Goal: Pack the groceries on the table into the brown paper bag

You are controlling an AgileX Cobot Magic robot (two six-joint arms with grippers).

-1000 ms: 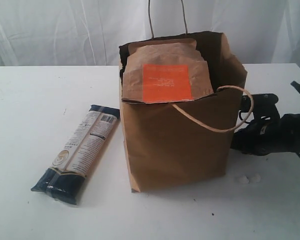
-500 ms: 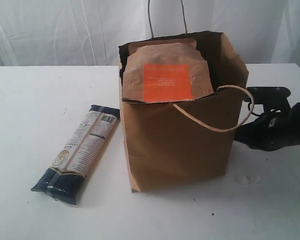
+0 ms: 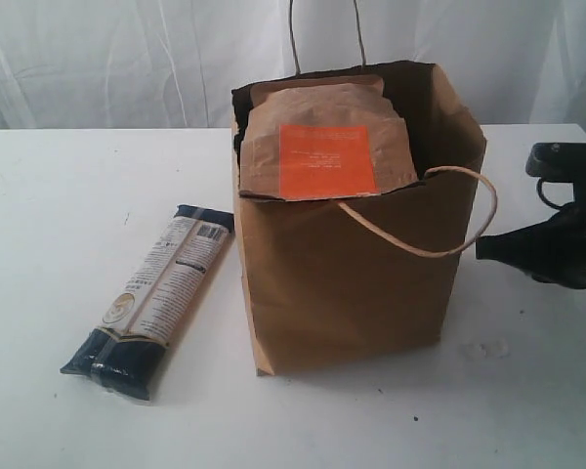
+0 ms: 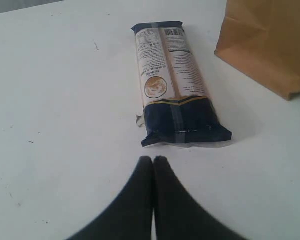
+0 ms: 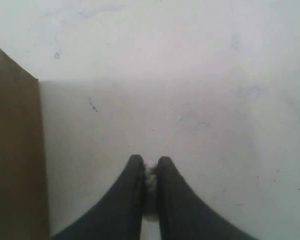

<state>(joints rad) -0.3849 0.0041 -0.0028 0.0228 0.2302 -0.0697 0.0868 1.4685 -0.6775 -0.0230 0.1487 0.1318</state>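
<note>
The brown paper bag (image 3: 352, 283) stands upright mid-table, with the brown orange-labelled pouch (image 3: 322, 147) sticking out of its top. Left of the bag, the long dark-blue-and-beige pasta packet (image 3: 156, 293) lies flat on the white table (image 3: 59, 195). In the left wrist view my left gripper (image 4: 153, 160) is shut and empty, a short way from the packet's (image 4: 172, 85) dark end. My right gripper (image 3: 483, 249) hangs right of the bag. Its jaws (image 5: 150, 162) are nearly together on a small grey-white lump that I cannot identify.
The bag's twine handle (image 3: 439, 244) loops out toward the right arm. Small white crumbs (image 3: 483, 349) lie on the table right of the bag's base. A white curtain (image 3: 127, 59) hangs behind the table. A bag wall (image 5: 12, 150) fills one side of the right wrist view.
The right arm has pulled back to the right, away from the bag's side, and risen a little. Bag, pouch and pasta packet have not moved.
</note>
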